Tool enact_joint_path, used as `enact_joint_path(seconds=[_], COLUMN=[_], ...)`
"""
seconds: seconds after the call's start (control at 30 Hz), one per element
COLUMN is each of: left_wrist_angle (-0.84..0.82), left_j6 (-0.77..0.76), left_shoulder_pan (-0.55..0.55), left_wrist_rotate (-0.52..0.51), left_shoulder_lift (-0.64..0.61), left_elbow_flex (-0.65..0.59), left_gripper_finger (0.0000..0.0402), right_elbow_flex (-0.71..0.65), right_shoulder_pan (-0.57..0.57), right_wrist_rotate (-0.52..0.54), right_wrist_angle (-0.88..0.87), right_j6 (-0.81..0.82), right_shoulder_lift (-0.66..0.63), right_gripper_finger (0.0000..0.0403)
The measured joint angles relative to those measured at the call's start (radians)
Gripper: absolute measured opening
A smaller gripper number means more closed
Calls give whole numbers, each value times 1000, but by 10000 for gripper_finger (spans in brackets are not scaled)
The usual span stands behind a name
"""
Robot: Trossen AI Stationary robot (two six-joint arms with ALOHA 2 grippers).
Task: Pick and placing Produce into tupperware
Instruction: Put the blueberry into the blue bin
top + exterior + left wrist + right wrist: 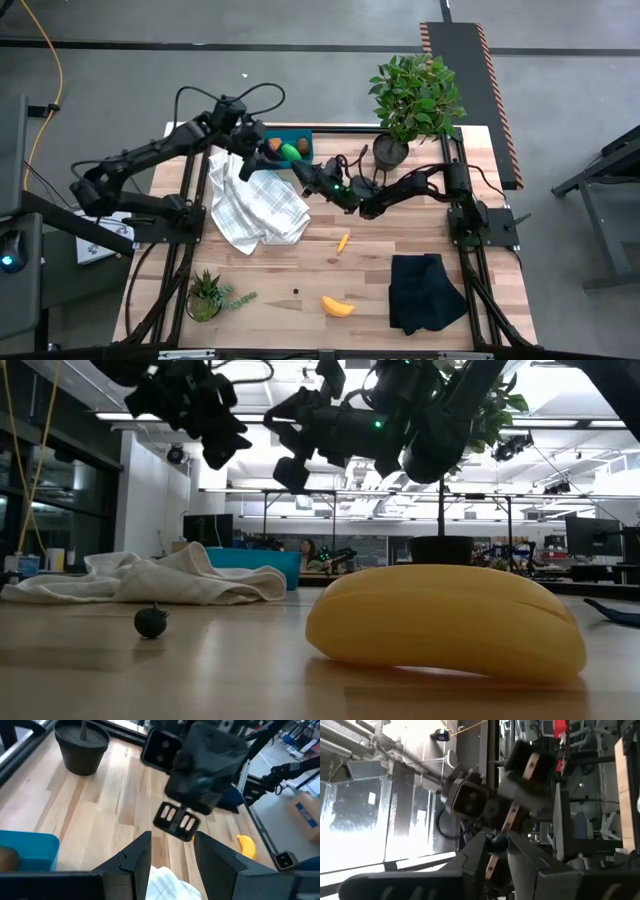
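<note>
The teal tupperware sits at the table's far side with a green oval, an orange piece and a brown one inside. My right gripper hovers just off its near right corner, shut on a tiny dark berry. My left gripper stands open and empty over the far edge of the white checked cloth, facing the right gripper. On the table lie a banana, a small carrot and another dark berry. My right gripper pinches the small dark berry between its two fingertips. The fingers slant upward and toward the table's left. The berry is lifted clear of the table.
A leafy plant in a dark pot stands at the far right, close behind my right arm. A black folded cloth lies near right and a small spiky potted plant near left. Bare wood shows around the carrot.
</note>
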Motion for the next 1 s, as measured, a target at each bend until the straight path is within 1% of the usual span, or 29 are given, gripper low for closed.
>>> enact_joint_path(seconds=[0.2,0.33,1.0], left_wrist_angle=[14,55,73], left_j6=[8,5,11], left_shoulder_pan=[0,0,-1], left_wrist_rotate=[35,80,84], left_shoulder_lift=[10,10,10], left_elbow_flex=[0,0,0], left_gripper_finger=[138,138,138], right_elbow_flex=[4,4,3], right_shoulder_pan=[-3,-3,-10], right_wrist_rotate=[-21,-22,-34], right_wrist_angle=[-9,-25,-75], right_j6=[-13,0,36], right_shoulder_lift=[0,0,0], right_gripper_finger=[57,57,57])
